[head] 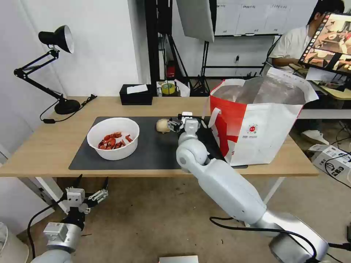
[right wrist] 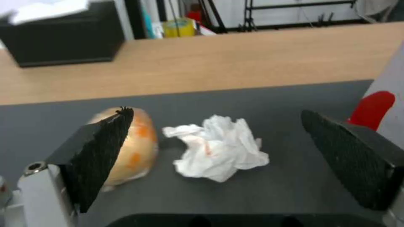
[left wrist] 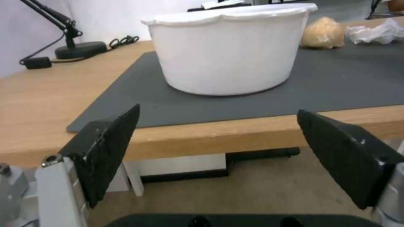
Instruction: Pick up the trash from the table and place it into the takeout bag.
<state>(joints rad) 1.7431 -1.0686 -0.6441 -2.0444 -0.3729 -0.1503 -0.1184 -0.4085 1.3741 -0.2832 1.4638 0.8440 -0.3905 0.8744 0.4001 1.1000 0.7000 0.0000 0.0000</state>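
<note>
Between right gripper (right wrist: 214,164) jaws (spread): crumpled napkin (right wrist: 219,148), hidden from head view.

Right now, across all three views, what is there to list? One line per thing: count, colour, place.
table: one, light wood, in front of the robot.
mat: one, dark grey, on the table.
bowl: one, white, red shells inside, on the mat's left part.
ball: one, beige, mid-mat.
napkin: one, white, crumpled, beside the ball.
takeout bag: one, red and white, foil-lined, open, at the table's right.
tissue box: one, black, at the table's far edge.
desk lamp: one, black, far left corner.
right gripper: fingers open, over the napkin.
left gripper: fingers open, below the table's near edge.
</note>
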